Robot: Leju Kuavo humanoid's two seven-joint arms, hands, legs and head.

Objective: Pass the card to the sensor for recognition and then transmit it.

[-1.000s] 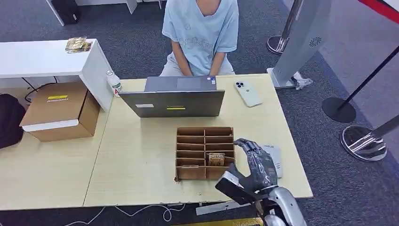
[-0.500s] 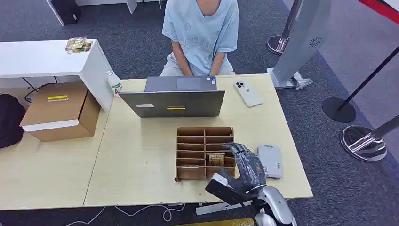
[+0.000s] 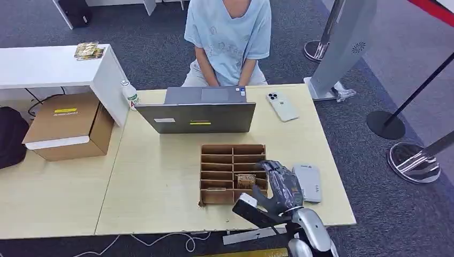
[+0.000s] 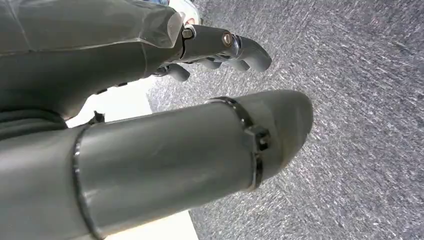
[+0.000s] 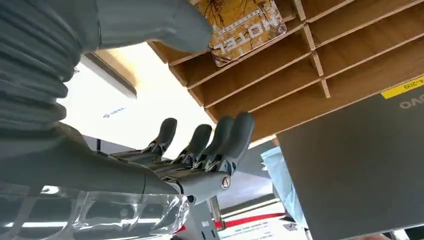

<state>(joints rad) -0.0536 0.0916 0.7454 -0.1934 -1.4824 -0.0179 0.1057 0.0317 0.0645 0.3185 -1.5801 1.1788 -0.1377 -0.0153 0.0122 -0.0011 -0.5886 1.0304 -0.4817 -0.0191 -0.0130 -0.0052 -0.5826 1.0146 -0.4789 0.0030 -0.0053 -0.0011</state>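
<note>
So far we have nothing in hand, and by our reckoning the task has barely begun. Our right hand (image 3: pixel 282 184) hovers over the near right corner of the wooden slotted organizer (image 3: pixel 216 160) on the table (image 3: pixel 155 182), fingers spread and holding nothing; the right wrist view shows the fingers (image 5: pixel 220 142) fanned apart and the thumb apart from them, nothing between. The card (image 3: pixel 246 180), a yellowish one printed "MOTEL", stands in one of the organizer's right-hand slots, toward the near end of the rack, just beside our fingers in the head view. Whether a fingertip already touches it we cannot tell.

Just to the right of the organizer lies the flat pale-grey card reader (image 3: pixel 307 182), which we take to be the sensor. It is close to the hand, so the carry should be short once the card is gripped.

Our left hand (image 4: pixel 210 47) hangs over grey carpet, its fingers curled in on nothing that we can see.

A person in a light blue T-shirt (image 3: pixel 227 37) sits across the table behind a grey laptop (image 3: pixel 196 116), with a white phone (image 3: pixel 281 106) lying beside it; we judge this person the likely receiver.

Left to do, as we judge it: pinch the card out of its slot, bring it to the reader, then hand it across.
</note>
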